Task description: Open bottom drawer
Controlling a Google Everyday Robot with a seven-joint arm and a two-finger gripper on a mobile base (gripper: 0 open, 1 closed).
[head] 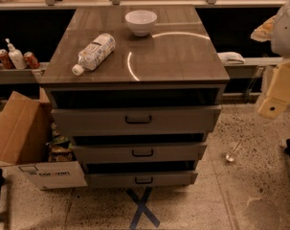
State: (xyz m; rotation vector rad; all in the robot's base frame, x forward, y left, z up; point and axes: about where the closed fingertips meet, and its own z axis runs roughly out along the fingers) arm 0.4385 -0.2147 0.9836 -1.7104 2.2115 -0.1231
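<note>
The bottom drawer point(139, 178) is the slimmest front of three on the grey-brown cabinet, with a small dark bar handle point(143, 180). A dark gap shows above its front, so it stands slightly pulled out, like the two drawers above it. My gripper point(273, 102) shows as a pale beige piece at the right edge. It hangs beside the cabinet at about the top drawer's height, well apart from the bottom drawer and touching nothing.
A white bowl point(140, 21) and a plastic bottle point(93, 52) lying on its side rest on the cabinet top. An open cardboard box point(25, 143) stands at the left of the cabinet. A blue tape cross point(142, 207) marks the floor in front. Cans point(30, 59) stand on a shelf at the left.
</note>
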